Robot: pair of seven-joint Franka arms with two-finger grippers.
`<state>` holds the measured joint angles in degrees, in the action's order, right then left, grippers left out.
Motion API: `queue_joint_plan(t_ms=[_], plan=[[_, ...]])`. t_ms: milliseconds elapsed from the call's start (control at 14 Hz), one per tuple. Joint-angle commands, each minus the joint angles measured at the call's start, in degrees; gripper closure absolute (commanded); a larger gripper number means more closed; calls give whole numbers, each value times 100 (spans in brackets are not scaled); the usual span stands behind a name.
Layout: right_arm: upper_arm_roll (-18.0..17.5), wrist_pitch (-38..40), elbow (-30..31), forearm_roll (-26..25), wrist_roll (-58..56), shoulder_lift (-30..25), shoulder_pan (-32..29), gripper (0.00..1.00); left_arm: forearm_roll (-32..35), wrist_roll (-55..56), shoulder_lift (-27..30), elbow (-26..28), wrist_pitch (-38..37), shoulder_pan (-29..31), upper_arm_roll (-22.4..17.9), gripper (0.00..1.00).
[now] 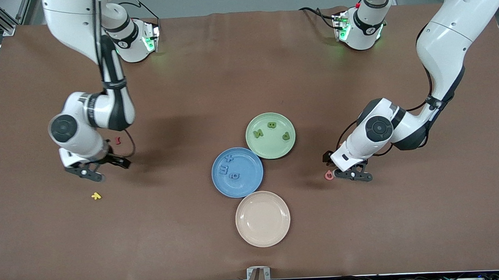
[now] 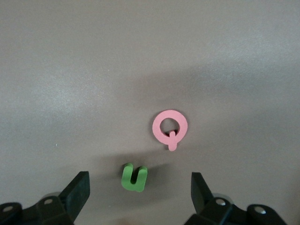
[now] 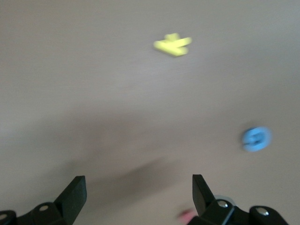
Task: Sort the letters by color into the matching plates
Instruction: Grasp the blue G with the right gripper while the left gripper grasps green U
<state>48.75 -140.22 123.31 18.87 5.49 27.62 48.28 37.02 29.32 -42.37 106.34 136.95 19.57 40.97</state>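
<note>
Front view: green letter (image 2: pixel 134 177) hidden under open left hand (image 1: pixel 352 174).

Three green letters (image 1: pixel 272 130) on green plate (image 1: pixel 258 150), perhaps three on blue plate (image 1: pixel 251 188)

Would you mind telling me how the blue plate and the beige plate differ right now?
The blue plate holds three blue letters; the beige plate holds nothing. The blue plate lies farther from the front camera and beside the green plate; the beige plate lies nearest the camera. Both are round, shallow and look alike in size.
</note>
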Motion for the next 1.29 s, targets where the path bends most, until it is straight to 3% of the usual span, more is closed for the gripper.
queue_joint_plan(t_ms=[0,215,501,644,787,1216], plan=[[64,-452,526,-68,-1090,-309,-352,0,173,-32,19,158,252,56,25,15],[29,-524,623,246,-2294,-345,-942,0,323,-23,19,247,359,144,25,26],[-146,-515,615,1669,-4185,-213,-1522,0,401,-32,-42,256,385,153,16,28],[-225,-524,580,2057,-4600,-20,-1663,0,481,-14,-78,256,420,153,-37,32],[-435,-532,527,2269,-4759,86,-1873,0,499,-14,-104,265,464,153,-54,36],[-1042,-830,123,2287,-4908,569,-2603,0,499,21,-139,265,464,144,-107,59]])
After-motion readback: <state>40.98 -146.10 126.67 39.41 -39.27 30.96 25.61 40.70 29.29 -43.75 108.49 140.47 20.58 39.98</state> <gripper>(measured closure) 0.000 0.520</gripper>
